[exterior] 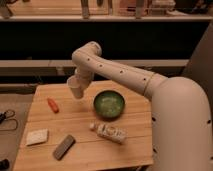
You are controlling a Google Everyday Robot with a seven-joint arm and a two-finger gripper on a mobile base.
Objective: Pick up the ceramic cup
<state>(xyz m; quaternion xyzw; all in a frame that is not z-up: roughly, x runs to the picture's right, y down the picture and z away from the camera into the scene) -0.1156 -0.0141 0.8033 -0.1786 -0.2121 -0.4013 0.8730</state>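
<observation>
Gripper (76, 86) holds ceramic cup (75, 90) above wooden table (82, 131).

Gripper (75, 82), at 10 o'clock above the table: pale cream, like the arm (120, 74).
Cup (76, 90): plain white-grey.
Bowl (109, 104): dark green.
Bottle (110, 132): white, printed label.
Carrot-like piece (52, 104): orange-red.
Block (37, 136): off-white.
Slab (64, 146): grey.
Table (135, 145): light wood.
</observation>
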